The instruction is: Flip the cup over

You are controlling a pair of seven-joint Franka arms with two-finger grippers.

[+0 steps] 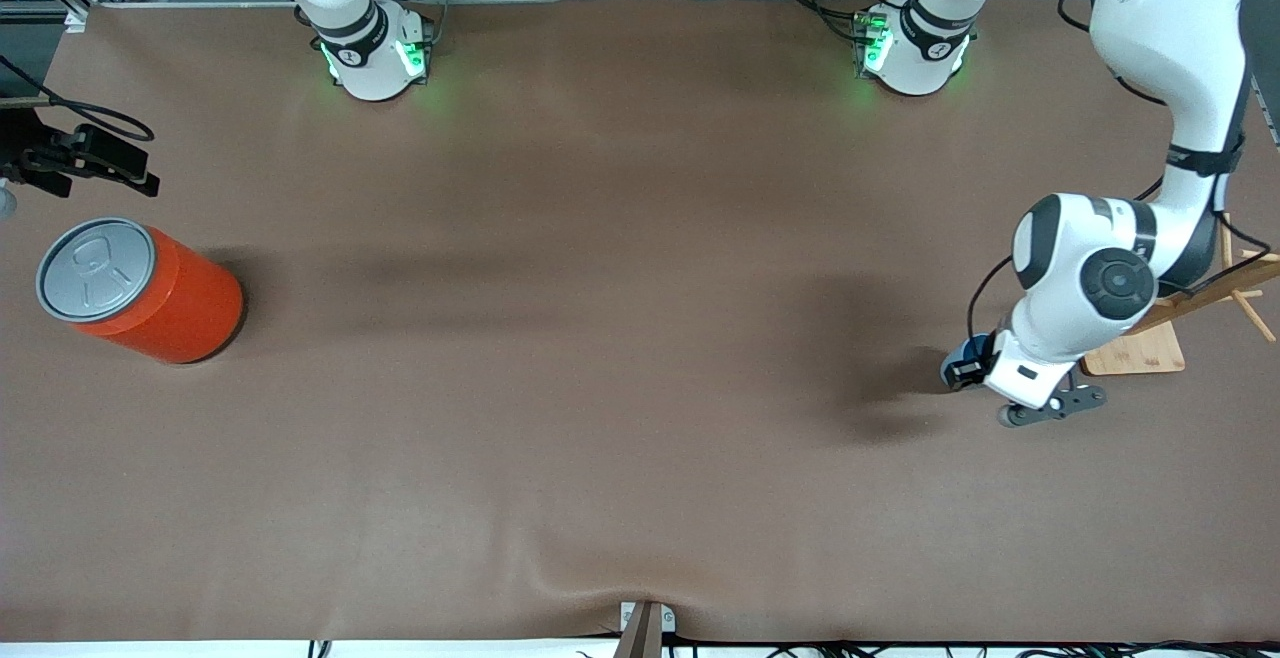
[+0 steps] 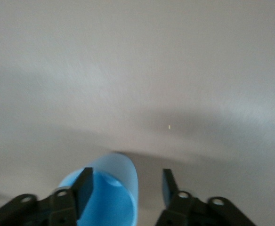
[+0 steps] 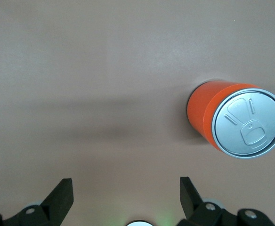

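Observation:
The light blue cup [image 2: 114,188] shows in the left wrist view with its brighter blue inside turned toward the camera. My left gripper [image 2: 126,181] is open, low over the table near the left arm's end [image 1: 968,370]. One finger [image 2: 84,188] is above the cup. The other finger [image 2: 168,186] is off to the side, a gap away from the cup's wall. In the front view only a small blue bit of the cup [image 1: 963,350] shows beside the hand. My right gripper [image 3: 125,197] is open and empty, high over the table. It is at the left edge of the front view.
A large orange can [image 1: 150,288] with a grey pull-tab lid stands near the right arm's end of the table, and it also shows in the right wrist view [image 3: 222,120]. A wooden stand [image 1: 1135,350] sits just beside the left hand. My black right gripper shows at the table's edge.

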